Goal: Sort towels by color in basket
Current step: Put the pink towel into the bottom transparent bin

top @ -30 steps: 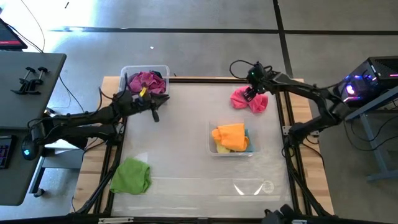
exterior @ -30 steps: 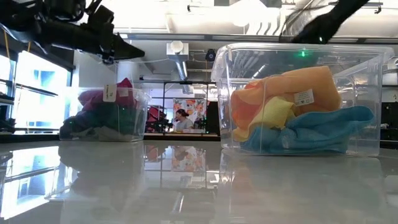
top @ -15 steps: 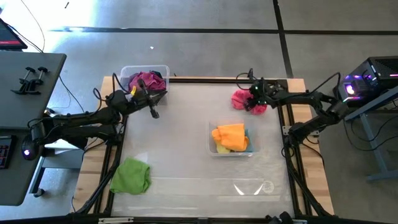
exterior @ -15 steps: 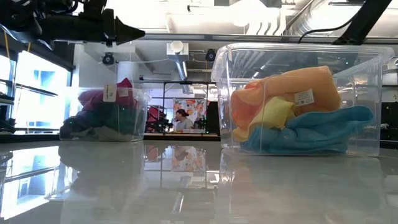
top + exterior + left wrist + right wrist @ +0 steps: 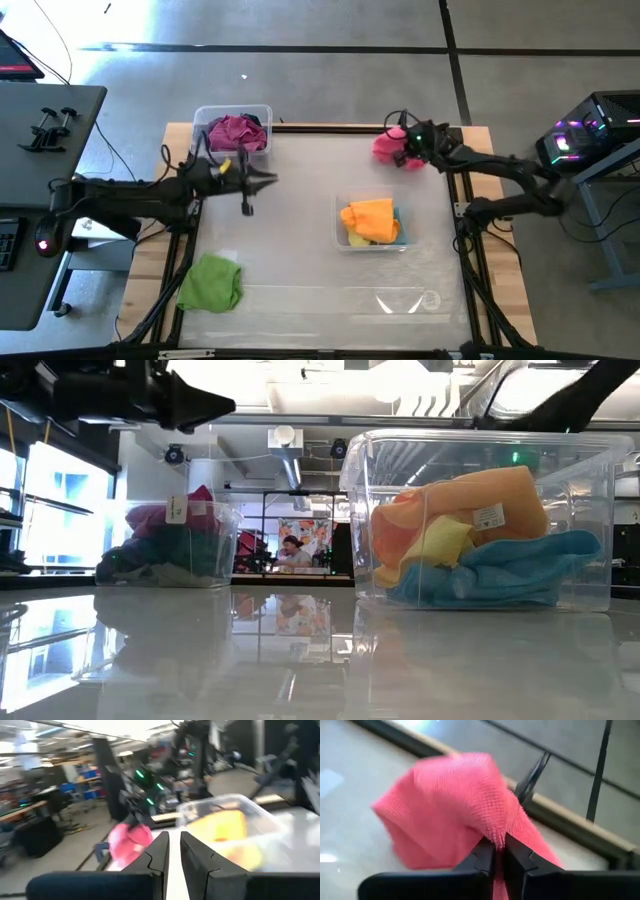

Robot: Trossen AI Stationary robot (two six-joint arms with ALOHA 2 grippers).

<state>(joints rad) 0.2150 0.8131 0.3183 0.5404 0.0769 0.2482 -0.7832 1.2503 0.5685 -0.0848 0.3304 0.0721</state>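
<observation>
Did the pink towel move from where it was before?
Yes. In the high view the pink towel, pinched by the right gripper, has shifted a little toward the table's back edge, away from the basket holding the orange towel.

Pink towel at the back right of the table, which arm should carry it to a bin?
Right. The right gripper is shut on the pink towel; the left gripper holds nothing.

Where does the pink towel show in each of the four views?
High view: pink towel at the table's far right corner, in the right claw.
Low view: not visible.
Left wrist view: blurred pink shape beyond the fingers.
Right wrist view: fills the centre, pinched.
Shared landmark: clear bin with the orange towel.
</observation>
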